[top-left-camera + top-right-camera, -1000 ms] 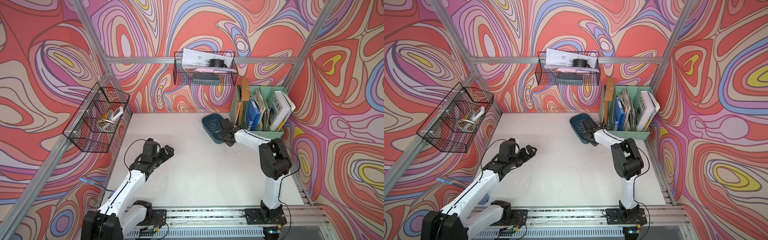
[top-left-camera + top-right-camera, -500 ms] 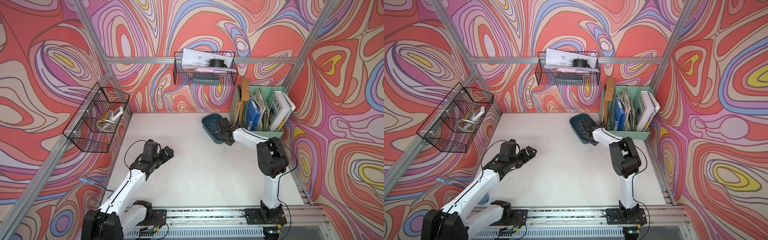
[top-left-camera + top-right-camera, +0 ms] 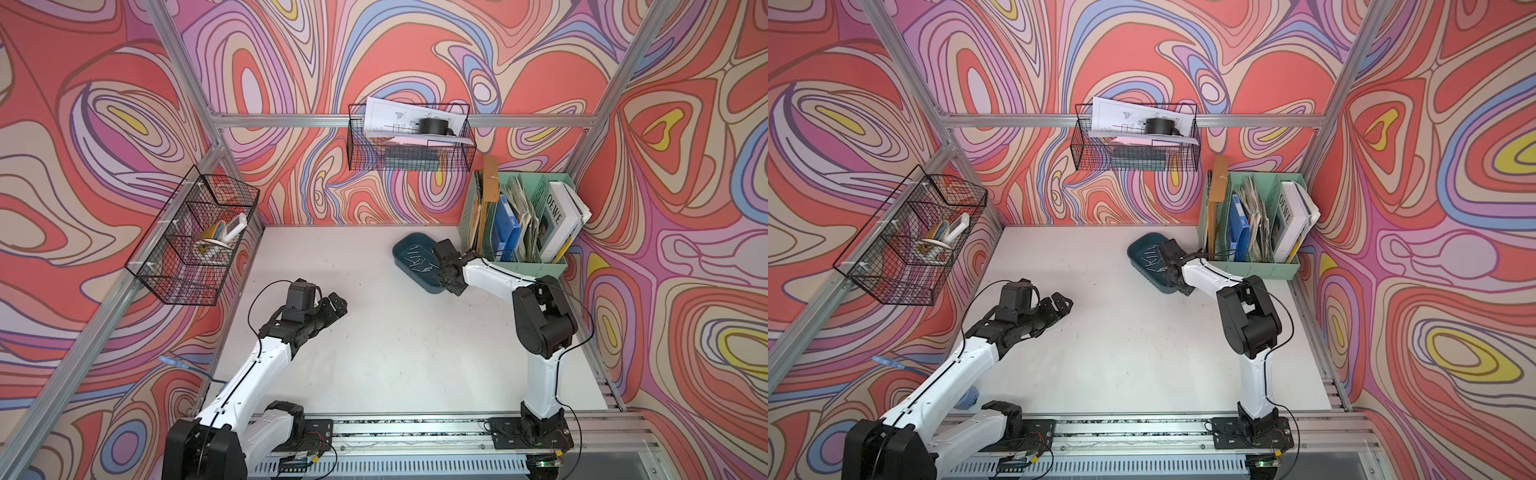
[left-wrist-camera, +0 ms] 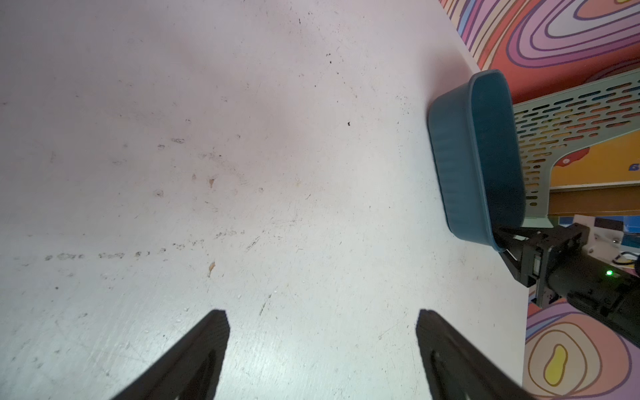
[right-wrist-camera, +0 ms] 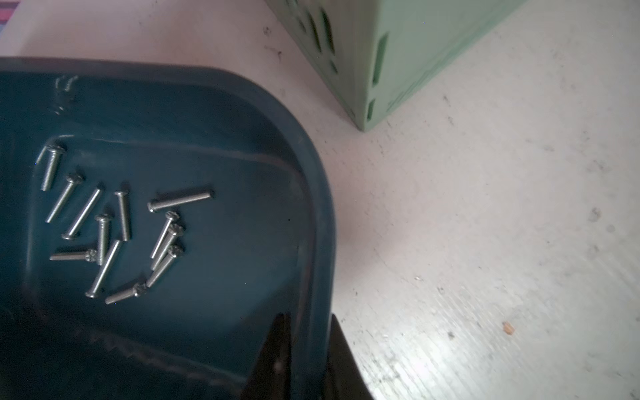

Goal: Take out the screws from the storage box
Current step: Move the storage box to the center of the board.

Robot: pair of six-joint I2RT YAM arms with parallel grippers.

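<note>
right hand (image 5: 307,322) looks clamped on the storage box (image 5: 322,214) rim near a corner, screws (image 5: 123,216) loose on its floor just inboard; left hand (image 4: 322,317) gaping, well apart.

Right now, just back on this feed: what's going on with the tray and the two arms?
The right gripper is pinching the rim of the teal storage box, one finger inside the wall and one outside, beside the mint green file organizer. About a dozen screws lie loose on the box floor; none are out yet. The left gripper is open and empty, above the bare white table, apart from the box.
</note>
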